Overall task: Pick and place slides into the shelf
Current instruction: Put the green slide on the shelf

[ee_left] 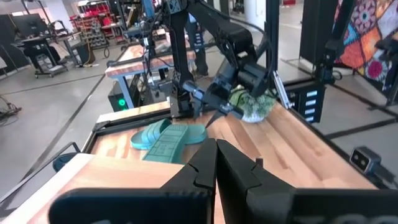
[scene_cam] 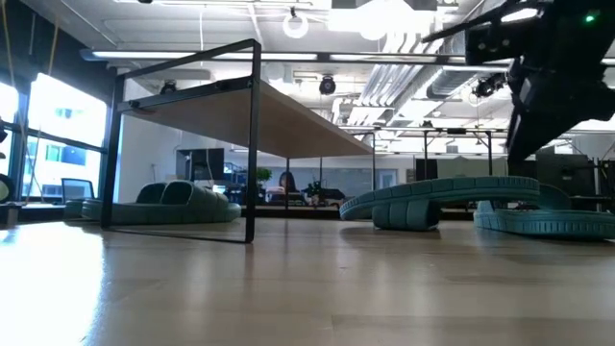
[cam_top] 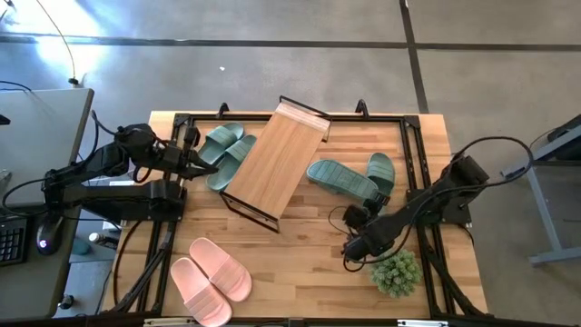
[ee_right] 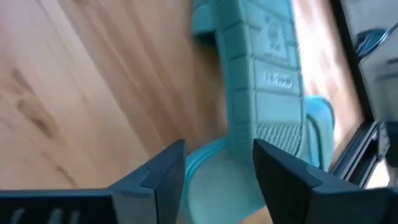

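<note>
Bright even overhead light, ceiling lamps (scene_cam: 370, 17) glaring, soft shadows, right wrist view seemingly motion-blurred

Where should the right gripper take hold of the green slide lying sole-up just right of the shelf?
Probably across the narrow width of the sole-up green slide, coming down from above. Its ridged sole faces up, so the strap is underneath and hard to reach. The right gripper is open, its fingers above the slides, clear of the shelf.
</note>
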